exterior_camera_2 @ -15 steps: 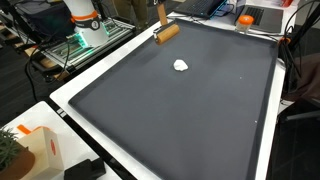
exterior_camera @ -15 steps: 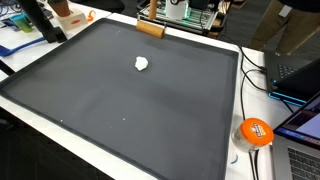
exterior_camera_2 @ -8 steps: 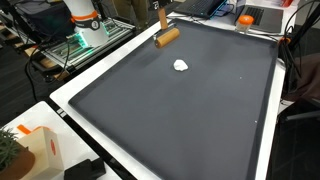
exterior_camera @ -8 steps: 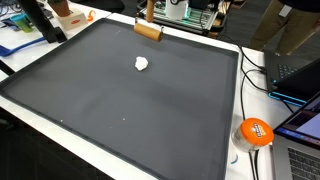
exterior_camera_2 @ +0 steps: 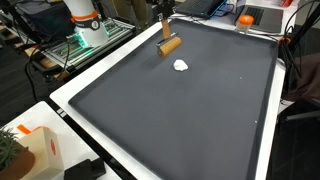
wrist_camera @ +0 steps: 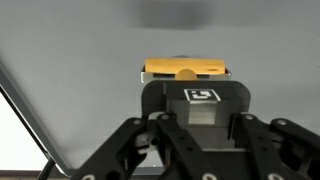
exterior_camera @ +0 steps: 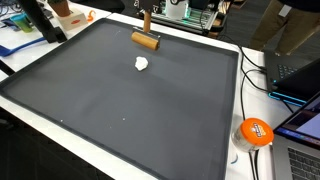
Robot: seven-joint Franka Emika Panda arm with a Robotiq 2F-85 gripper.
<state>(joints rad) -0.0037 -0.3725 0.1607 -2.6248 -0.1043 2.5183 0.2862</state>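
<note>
Wrist view first: my gripper [wrist_camera: 200, 120] sits at the bottom of the frame with its jaws closed around the handle of a wooden tool [wrist_camera: 185, 69]. The tool's yellow-brown head shows as a short bar just beyond the fingers, lying crosswise over the dark mat [wrist_camera: 80, 50].

In both exterior views the tool [exterior_camera: 146, 41] is in the upper middle of the frame, its thin handle rising to the gripper [exterior_camera_2: 160, 8] at the top edge. I judge the grip is taken high on the handle so that the head hangs below the fingers and would meet the mat before they do. The head does not rest on the mat [exterior_camera: 120, 120] now but is held well above it.

A small white crumpled lump [exterior_camera: 142, 64] lies on the mat just below the tool's head in the frame, near it but apart. In an exterior view the head [exterior_camera_2: 170, 46] is tilted, with its long side turned roughly toward the lump [exterior_camera_2: 181, 66], a broad face rather than an end.

A jar with an orange lid sits off the mat at the lower right, well apart from all this.
</note>
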